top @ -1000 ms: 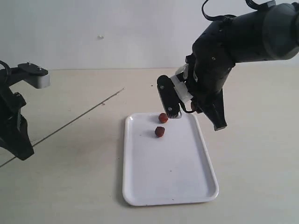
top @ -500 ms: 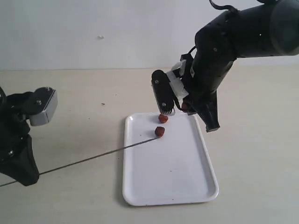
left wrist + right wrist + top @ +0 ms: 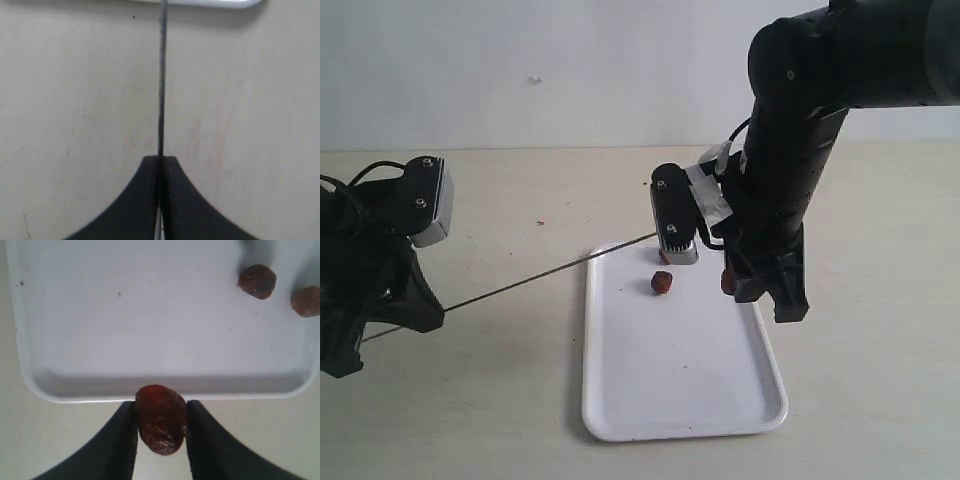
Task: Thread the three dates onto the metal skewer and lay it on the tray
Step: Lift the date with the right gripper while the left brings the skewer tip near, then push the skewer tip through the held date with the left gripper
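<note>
Now left end effector (image 3: 160, 161), shut tight on metal skewer (image 3: 161, 80), has swung rod round; tip reaches tray (image 3: 680, 380) far rim, near right arm. Right end effector (image 3: 161, 410), half open, pinches one date (image 3: 161, 426), lowered just beside rim. Second date (image 3: 256, 281) and third date (image 3: 306, 301) lie on tray beyond it. Likely lining up first piercing; none threaded yet.

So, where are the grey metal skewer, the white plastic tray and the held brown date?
Grey metal skewer (image 3: 161, 90): left wrist view, shaft.
White plastic tray (image 3: 670, 370): exterior view, bare floor.
Held brown date (image 3: 161, 417): right wrist view, middle.
</note>
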Controlling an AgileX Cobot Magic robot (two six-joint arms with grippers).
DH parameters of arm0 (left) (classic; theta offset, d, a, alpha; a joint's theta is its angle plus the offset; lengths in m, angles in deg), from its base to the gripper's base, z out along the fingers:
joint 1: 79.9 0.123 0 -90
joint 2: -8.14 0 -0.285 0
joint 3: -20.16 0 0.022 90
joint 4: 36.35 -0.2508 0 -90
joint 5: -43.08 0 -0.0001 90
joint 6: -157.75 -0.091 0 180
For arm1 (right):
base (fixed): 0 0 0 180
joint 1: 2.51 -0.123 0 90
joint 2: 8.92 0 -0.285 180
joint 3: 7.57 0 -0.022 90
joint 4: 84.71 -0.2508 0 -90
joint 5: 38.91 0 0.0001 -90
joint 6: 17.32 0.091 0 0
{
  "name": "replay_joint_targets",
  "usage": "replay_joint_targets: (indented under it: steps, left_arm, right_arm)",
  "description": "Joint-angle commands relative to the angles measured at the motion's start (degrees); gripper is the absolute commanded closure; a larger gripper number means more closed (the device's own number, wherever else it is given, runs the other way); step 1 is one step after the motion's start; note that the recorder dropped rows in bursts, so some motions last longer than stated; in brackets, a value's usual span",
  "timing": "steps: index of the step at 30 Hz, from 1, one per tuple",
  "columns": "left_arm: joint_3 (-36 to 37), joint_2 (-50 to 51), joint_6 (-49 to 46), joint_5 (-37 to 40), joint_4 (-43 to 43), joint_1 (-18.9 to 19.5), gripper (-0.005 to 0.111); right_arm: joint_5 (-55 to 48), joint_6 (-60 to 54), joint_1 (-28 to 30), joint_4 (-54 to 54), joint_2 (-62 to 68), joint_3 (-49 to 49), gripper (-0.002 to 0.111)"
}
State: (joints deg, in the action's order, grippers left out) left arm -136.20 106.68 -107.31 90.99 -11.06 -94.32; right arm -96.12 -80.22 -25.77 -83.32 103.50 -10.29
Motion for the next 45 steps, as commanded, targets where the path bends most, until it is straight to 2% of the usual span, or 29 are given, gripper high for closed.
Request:
replay_joint_targets:
  steps: [1, 5, 14, 18, 19, 24, 34, 40, 45]
  left_arm:
    - [0.21, 1.19, 1.43, 3.04, 1.24, -0.05, 0.107]
    - [0.21, 1.91, 1.85, 5.38, 0.84, -1.59, 0.107]
    - [0.21, 1.91, 7.07, 7.76, 0.96, -1.91, 0.107]
    - [0.09, 1.91, 14.68, 6.06, -7.37, -8.24, 0.107]
    - [0.09, 1.91, 15.52, 5.77, -8.56, -8.78, 0.107]
    - [-0.05, 1.91, 17.28, 3.67, -8.3, -8.92, 0.107]
    - [-3.22, 1.91, 19.55, 6.4, -6.97, -8.95, 0.107]
    - [-3.22, 2.02, 19.55, 6.48, -8.48, -12.1, 0.107]
    - [-3.22, 2.0, 19.55, 5.78, -9.08, -12.84, 0.107]
  right_arm:
    - [0.43, -4.44, -0.11, -0.02, -1.98, -0.27, 0.076]
    - [1.56, -6.32, -0.11, -0.02, -2.92, -0.27, 0.076]
    - [-0.09, -6.46, -0.11, -0.02, -3.15, -0.27, 0.076]
    - [0.03, -6.47, -0.11, -0.02, -3.26, -0.27, 0.076]
    - [0.03, -6.47, -0.11, -0.02, -3.26, -0.27, 0.076]
    - [-1.73, -6.47, -0.11, -2.73, -3.26, -0.27, 0.076]
    - [-4.09, -5.98, -0.11, -2.99, -3.26, -0.27, 0.076]
    - [-3.87, -5.98, -0.11, -2.87, -3.26, -0.27, 0.076]
    - [-4.33, -5.98, -0.11, -2.87, -3.26, -0.27, 0.076]
